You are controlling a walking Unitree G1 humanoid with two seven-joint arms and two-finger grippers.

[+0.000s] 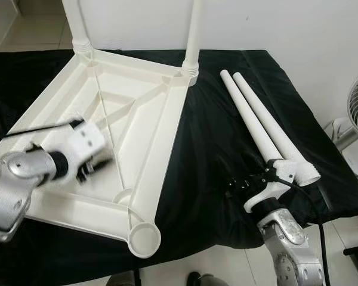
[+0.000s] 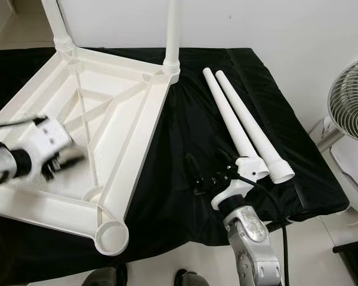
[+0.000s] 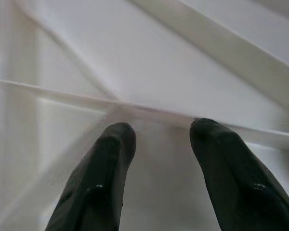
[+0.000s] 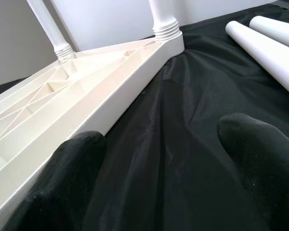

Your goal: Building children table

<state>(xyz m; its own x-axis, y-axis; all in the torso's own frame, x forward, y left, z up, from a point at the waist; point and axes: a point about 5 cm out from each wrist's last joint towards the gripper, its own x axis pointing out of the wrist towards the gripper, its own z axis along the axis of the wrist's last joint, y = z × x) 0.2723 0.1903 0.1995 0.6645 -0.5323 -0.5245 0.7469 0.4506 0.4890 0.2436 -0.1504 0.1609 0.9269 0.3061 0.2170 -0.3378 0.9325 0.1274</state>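
left pincer [image 1: 94,168] spread over upturned tabletop [image 1: 161,113] | right pincer [image 1: 241,185] spread, empty, beside loose legs [image 1: 259,122] near counter's right edge | risk: nudged legs roll off

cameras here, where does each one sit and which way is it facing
Left eye: on the head, looking down at the upturned tabletop and two loose legs; both arms show.
Right eye: beside it, same scene.
Left wrist: along the open left gripper, close over the tabletop's ribs.
Right wrist: along the open right gripper, low over the black cloth; shares tabletop and legs.
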